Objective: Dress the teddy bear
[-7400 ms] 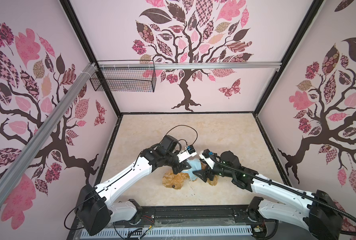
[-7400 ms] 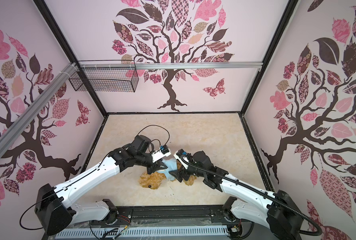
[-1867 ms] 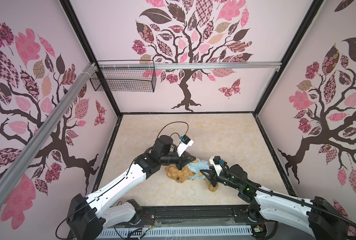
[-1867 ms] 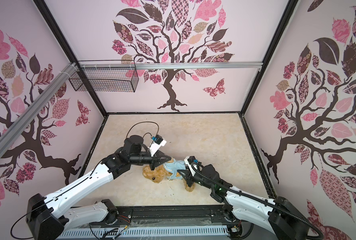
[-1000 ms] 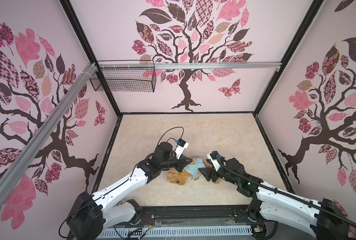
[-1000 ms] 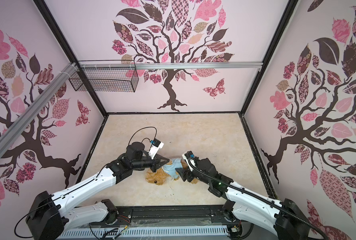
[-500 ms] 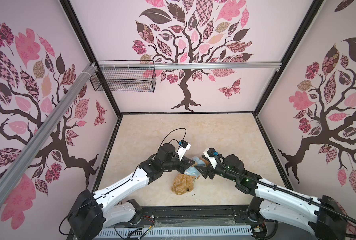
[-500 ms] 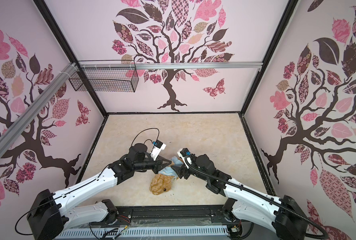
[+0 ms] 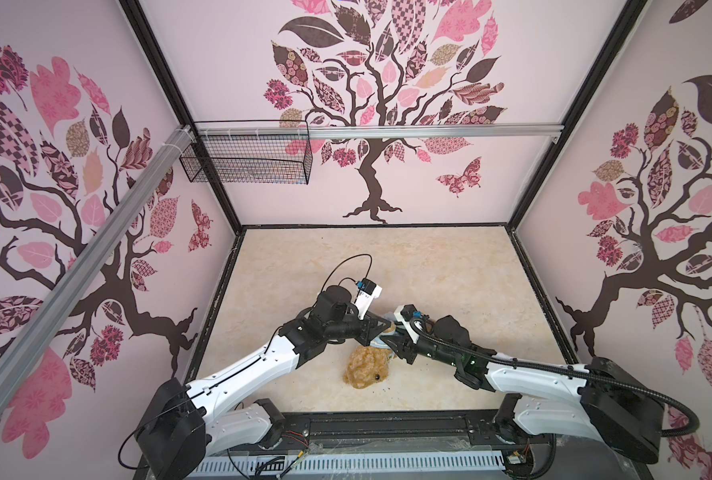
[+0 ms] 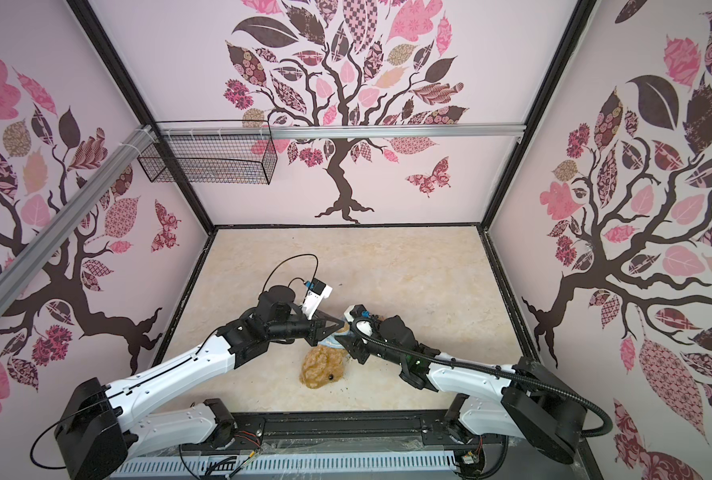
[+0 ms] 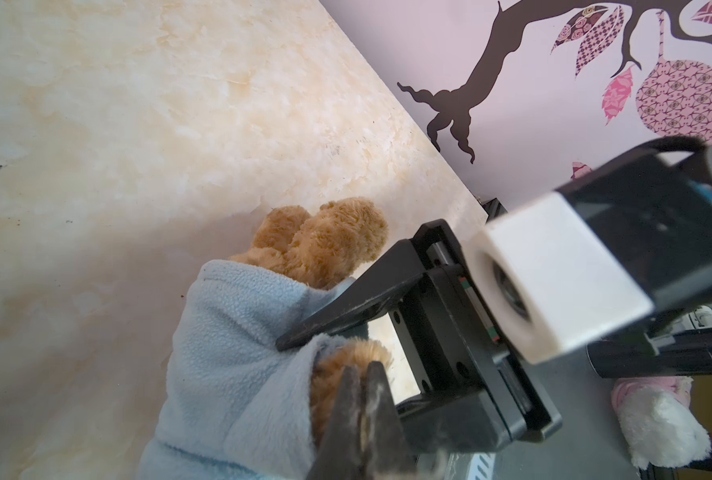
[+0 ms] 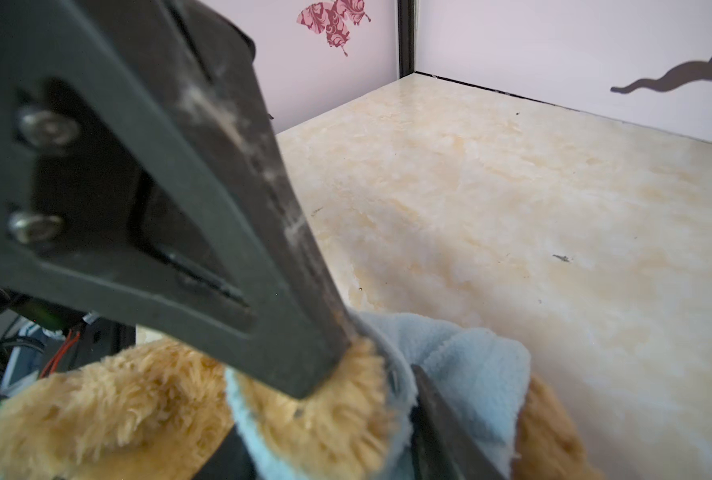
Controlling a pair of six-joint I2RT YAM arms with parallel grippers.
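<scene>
Currently the teddy bear (image 9: 364,368) is lying near the front middle of the marbled table (image 9: 429,270), between the two arms; its head is resting on the surface with one black eye showing in both top views; its body is sitting inside the light blue hoodie (image 9: 377,341), just behind the head and under both grippers. In the left wrist view two furry limbs are sticking out past the hem of the hoodie (image 11: 229,353), above the table.

Left gripper (image 9: 389,325): reaching in from the left; its fingers (image 11: 348,399) are pressing together; the tips are sitting on the fur at a sleeve opening; whether any fleece is pinched between them, cannot tell.

Right gripper (image 9: 389,344): reaching in from the right, meeting the left gripper over the hoodie; its jaws are standing apart, one on each side of the sleeved limb; one finger (image 11: 346,303) is lying against the fleece, the other is mostly hidden; whether they are squeezing the limb, cannot tell.

Both grippers are touching the garment, just beside each other.
</scene>
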